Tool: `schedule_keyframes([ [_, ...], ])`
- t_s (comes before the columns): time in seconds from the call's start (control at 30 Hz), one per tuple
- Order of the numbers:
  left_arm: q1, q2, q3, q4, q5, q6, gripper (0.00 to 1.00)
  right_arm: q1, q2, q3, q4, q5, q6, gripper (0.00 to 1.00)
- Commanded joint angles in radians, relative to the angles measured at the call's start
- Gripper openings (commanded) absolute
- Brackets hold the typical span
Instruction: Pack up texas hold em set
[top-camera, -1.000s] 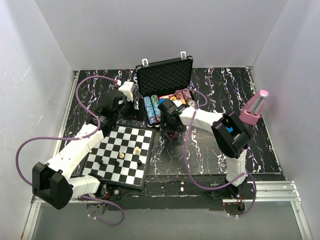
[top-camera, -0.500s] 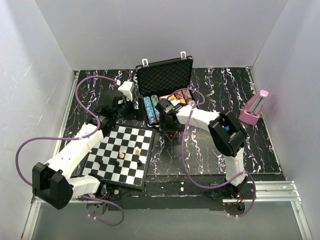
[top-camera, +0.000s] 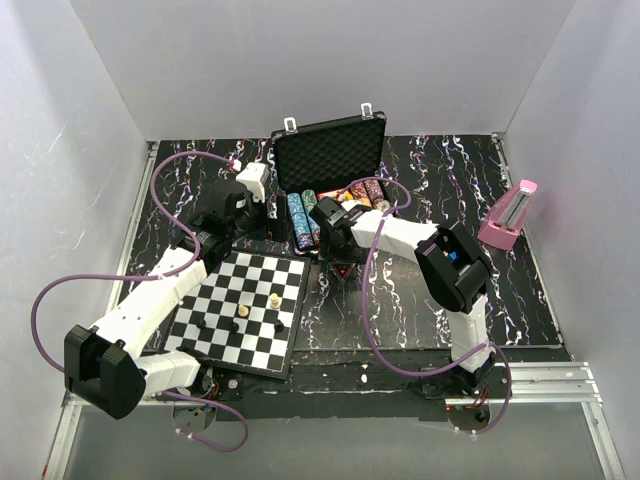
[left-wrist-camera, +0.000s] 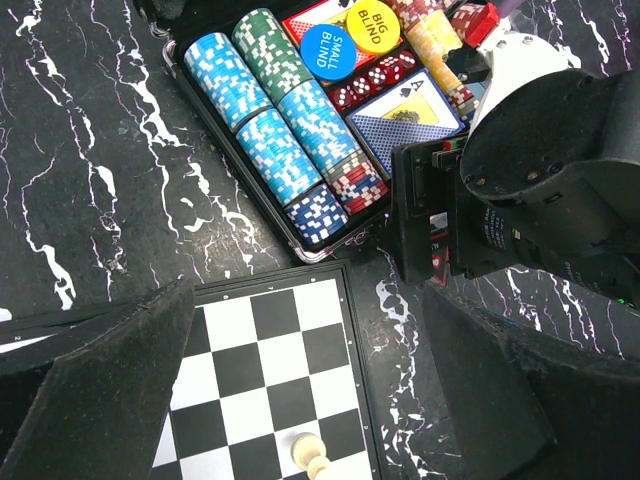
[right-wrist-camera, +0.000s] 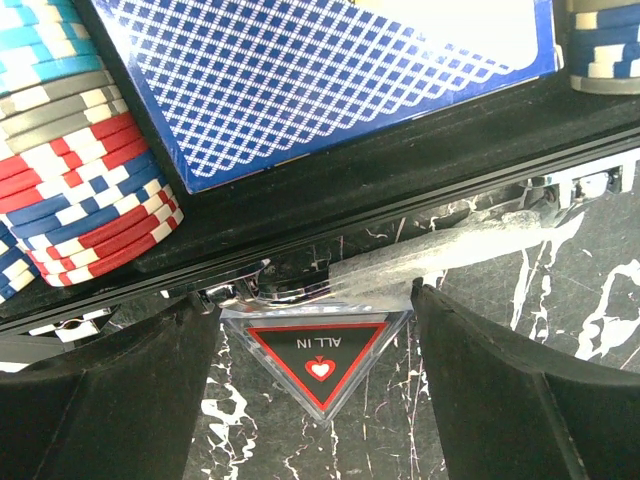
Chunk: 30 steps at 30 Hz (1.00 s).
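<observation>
The black briefcase stands open at the back, its tray holding rows of poker chips, a blue card deck, red dice and round blind buttons. A clear triangular "ALL IN" button lies on the table against the case's front rim; it also shows in the top view. My right gripper is open, its fingers on either side of the triangle, low at the case front. My left gripper is open and empty above the chessboard's far right corner.
The chessboard with a few pieces lies front left, a white piece near its edge. A pink metronome stands at the right. A silver latch and a clear strip sit along the case front.
My right gripper's fingers have stayed in place, close to the case's front edge. The triangle on the table and the left arm have not moved.
</observation>
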Motion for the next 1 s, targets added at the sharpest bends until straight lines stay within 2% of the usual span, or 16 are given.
schedule_keyframes([
  [0.0,0.006,-0.038,-0.006,0.009,0.004,0.016,0.98,0.014,0.065,0.006,-0.073,-0.009,0.038,0.84],
  [0.3,0.007,-0.039,-0.004,0.011,0.002,0.016,0.98,0.017,0.057,0.0,-0.072,-0.006,0.038,0.79],
  [0.53,0.007,-0.036,-0.004,0.009,-0.001,0.018,0.98,0.019,-0.004,0.0,-0.079,0.026,0.012,0.58],
  [0.97,0.009,-0.034,-0.006,0.005,-0.014,0.022,0.98,0.02,-0.205,-0.037,-0.061,0.06,-0.08,0.53],
])
